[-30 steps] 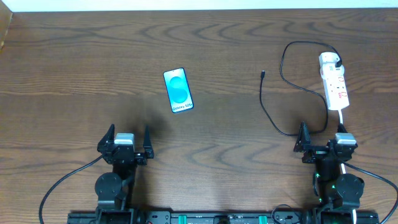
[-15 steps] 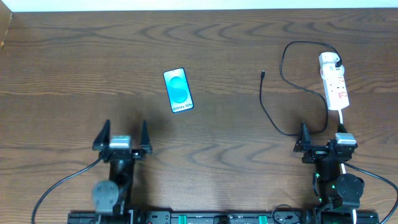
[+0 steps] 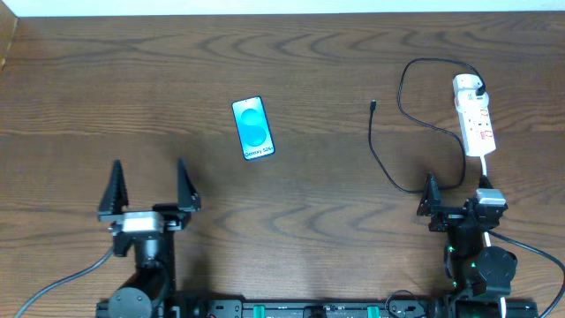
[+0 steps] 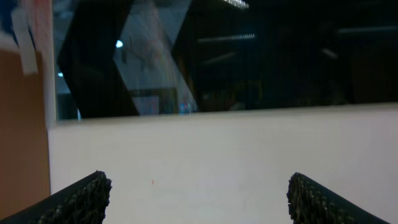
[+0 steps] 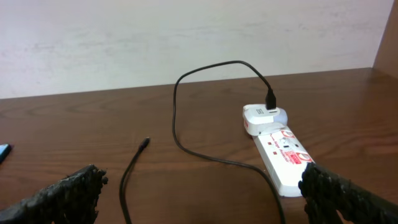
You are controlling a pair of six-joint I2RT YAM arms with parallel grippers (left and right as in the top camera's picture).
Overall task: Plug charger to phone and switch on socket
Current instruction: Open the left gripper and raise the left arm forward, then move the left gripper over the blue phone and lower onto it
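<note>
Left hand (image 3: pixel 150 184): spread, empty. Black-edged cyan-screen smartphone (image 3: pixel 252 128) ahead, to its right, flat on brown wooden desk (image 3: pixel 309 62). Right hand (image 3: pixel 456 199): spread, empty. Thin black charger cable (image 3: pixel 370 134) loops just ahead; white red-marked power strip (image 3: pixel 475 115) ahead-right.

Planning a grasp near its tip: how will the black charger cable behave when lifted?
The charger lies in loose curves, so it is probably floppy and will droop. Its connector tip looks tiny, likely light and apt to swing. Its other end seems plugged at the socket, so a long pull may drag that.
</note>
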